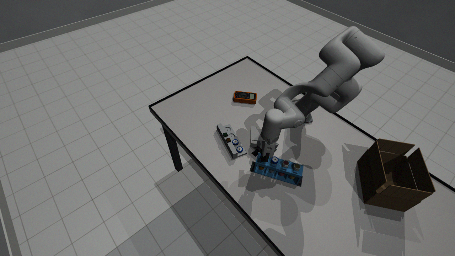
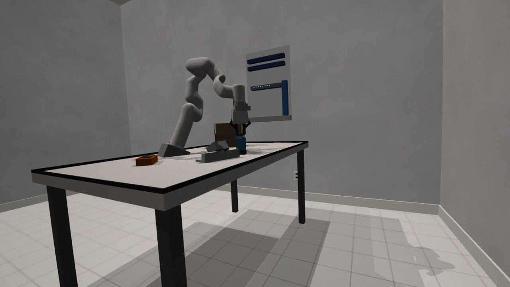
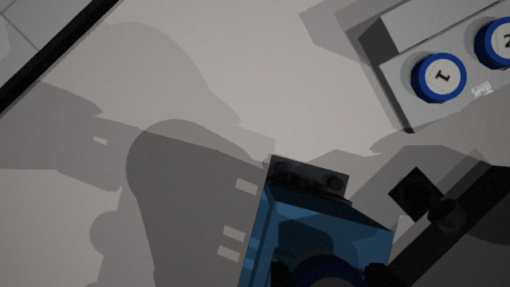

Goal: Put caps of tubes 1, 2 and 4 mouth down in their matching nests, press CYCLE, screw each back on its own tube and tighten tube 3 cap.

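The blue decapping station (image 1: 276, 169) stands near the table's front edge. My gripper (image 1: 262, 156) reaches straight down onto its left end in the top view and is shut on the blue cap of tube 4 (image 3: 327, 273), which still sits on top of its tube. The tube beside it keeps a blue cap (image 1: 275, 160). The two tubes further along (image 1: 285, 163) (image 1: 296, 166) are open. The grey cap tray (image 1: 231, 140) holds cap 1 (image 3: 438, 77) and cap 2 (image 3: 496, 41) flat in its end nests. In the exterior view the gripper (image 2: 241, 132) stands upright over the station.
The key housing lies between the tray and the station, partly hidden by my wrist. An orange multimeter (image 1: 244, 97) lies further back. An open cardboard box (image 1: 394, 173) stands at the right. The table edge (image 1: 204, 168) runs close by the station.
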Controlling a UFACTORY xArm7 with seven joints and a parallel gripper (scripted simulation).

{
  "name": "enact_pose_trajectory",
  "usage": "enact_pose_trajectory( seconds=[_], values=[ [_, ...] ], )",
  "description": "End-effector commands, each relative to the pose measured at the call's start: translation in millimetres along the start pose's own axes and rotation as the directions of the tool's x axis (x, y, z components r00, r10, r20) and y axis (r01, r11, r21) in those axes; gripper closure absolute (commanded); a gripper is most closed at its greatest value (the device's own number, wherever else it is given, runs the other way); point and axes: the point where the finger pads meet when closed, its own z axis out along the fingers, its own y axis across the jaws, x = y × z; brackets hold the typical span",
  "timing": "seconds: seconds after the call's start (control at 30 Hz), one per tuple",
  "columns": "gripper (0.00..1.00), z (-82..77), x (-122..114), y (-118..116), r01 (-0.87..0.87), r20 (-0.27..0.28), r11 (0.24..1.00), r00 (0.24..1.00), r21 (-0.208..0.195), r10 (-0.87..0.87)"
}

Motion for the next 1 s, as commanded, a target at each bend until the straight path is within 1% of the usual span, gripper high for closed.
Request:
enact_pose_trajectory(
  seconds=[0.0,0.4,0.5,0.53,0.97],
  values=[
    [0.54,-1.6,1.4,-0.9,0.018,0.002,1.0,1.0,0.009,-0.018],
    [0.54,-1.6,1.4,-0.9,0.018,0.002,1.0,1.0,0.009,-0.018],
    [0.54,-3.1,1.6,-1.0,-0.23,0.004,0.973,0.973,0.008,0.23],
    [0.54,-3.6,1.6,-1.0,-0.242,0.004,0.97,0.97,0.008,0.242],
    [0.54,-8.6,2.0,-1.0,-0.242,0.004,0.97,0.97,0.008,0.242]
  ],
)
